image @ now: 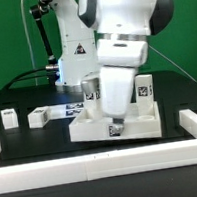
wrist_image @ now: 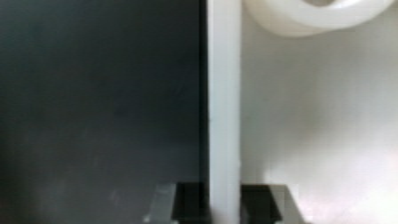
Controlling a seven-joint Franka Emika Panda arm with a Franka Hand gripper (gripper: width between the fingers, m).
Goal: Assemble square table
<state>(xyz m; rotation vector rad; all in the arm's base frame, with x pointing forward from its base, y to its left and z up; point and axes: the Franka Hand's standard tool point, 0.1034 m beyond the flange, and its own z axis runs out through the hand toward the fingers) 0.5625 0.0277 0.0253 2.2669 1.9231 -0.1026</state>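
Robot arm (image: 117,23) bends low over the square slab (image: 141,128) at the centre of the black table (image: 31,141), its hand (image: 113,120) set down at the slab's near edge, just above the b/w tag on the front face. The slab lies flat, raised rim up, near the long white rail (image: 105,166) that runs across the front of the table, but apart from it.

Wrist view, close-up: the slab's rim (wrist_image: 222,100) runs as a narrow white strip straight into the hand (wrist_image: 222,200). One dark finger (wrist_image: 178,203) stands on the outer side, over the table (wrist_image: 89,110). The other stands on the inner side, over the slab's pale floor (wrist_image: 329,120). No gap shows btwn fingers and rim, so the hand appears pinched onto the rim. A round white feature (wrist_image: 317,15) sits on the slab's floor well along from the hand. What it is can't be told, as the picture is soft there.

At the exterior view's left, two small white tagged legs (image: 8,117) (image: 36,117) sit on the table side by side, near each other and well apart from the slab. Btwn them and the slab lies the marker board (image: 68,111), flat on the table. At the exterior view's right, another tagged white block (image: 144,88) shows beside the arm at the slab's far side. Whether it rests on the slab or behind it can't be told.
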